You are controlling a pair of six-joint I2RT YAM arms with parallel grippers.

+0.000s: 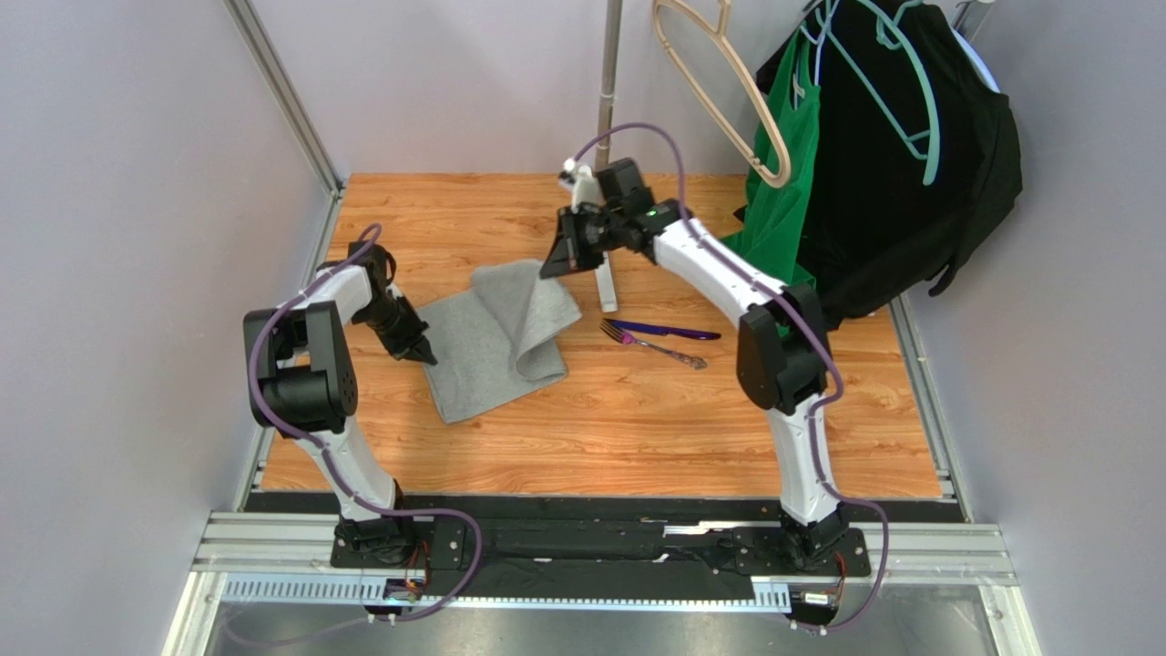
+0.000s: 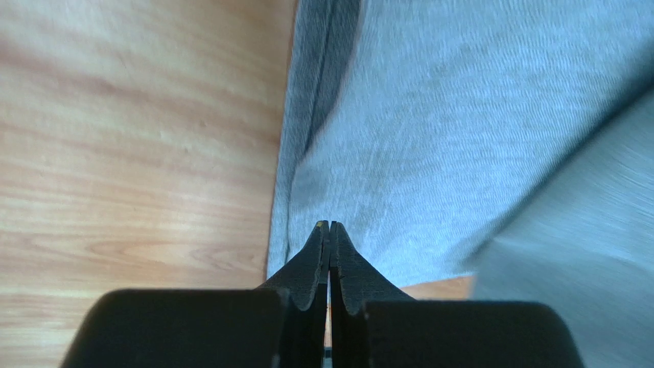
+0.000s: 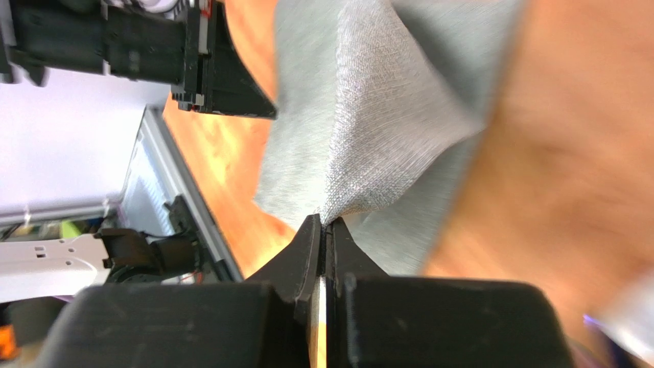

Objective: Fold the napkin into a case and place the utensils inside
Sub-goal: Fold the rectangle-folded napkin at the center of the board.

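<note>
While folding, treat napkin (image 1: 479, 362) as soft, light and limp: sags wherever unsupported, slides easily on smooth wood, holds no crease unless pressed flat. Lies left of centre on table (image 1: 616, 424), far right part turned up and over in a loose fold, not yet a narrow case. Best taken at corners or along a hem, pinching through both layers, never mid-panel, where only bunches. Gripped now at a raised peak of cloth by right gripper (image 3: 328, 223), fingers closed tight on it, above the far right corner in the top view. Met at the left edge by left gripper (image 2: 330, 225), fingers pressed together with tips at the hem; cannot tell whether pinching cloth or merely resting on it. Just right of napkin, apart from it: utensils (image 1: 661, 338), two slim pieces side by side, touched by neither arm. Further right, hanging over table's far right corner: garments (image 1: 876, 178), green and black.
</note>
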